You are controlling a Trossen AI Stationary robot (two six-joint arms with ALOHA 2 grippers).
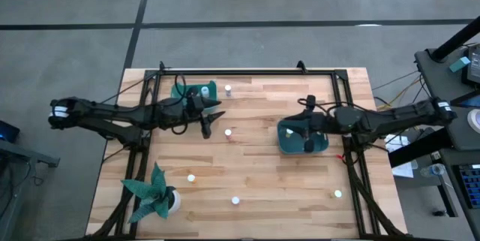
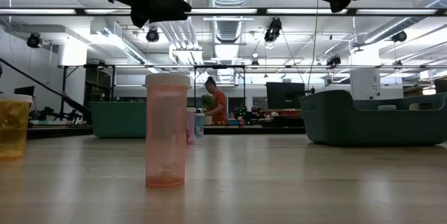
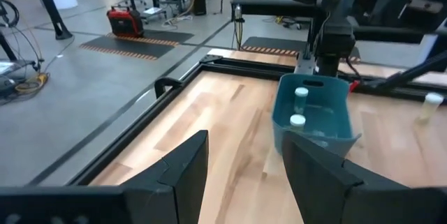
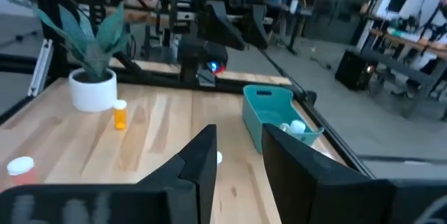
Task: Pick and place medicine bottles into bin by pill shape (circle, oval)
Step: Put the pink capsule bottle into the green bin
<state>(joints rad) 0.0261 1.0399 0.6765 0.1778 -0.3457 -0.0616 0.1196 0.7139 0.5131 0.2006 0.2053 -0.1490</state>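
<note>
Small capped pill bottles scattered on the wooden desk (image 1: 255,173), some already in two teal bins.

From above the bottles look like tiny white caps; level with the desk, the nearest bottle (image 2: 167,130) is translucent pink-orange with a pale cap, no readable label. Two bottles (image 3: 299,109) stand in the right bin (image 1: 303,137), others in the far left bin (image 1: 196,91). The left hand (image 1: 205,118) hangs released, holding nothing; the right hand (image 1: 308,140), over its bin, is narrowly parted and empty.
</note>
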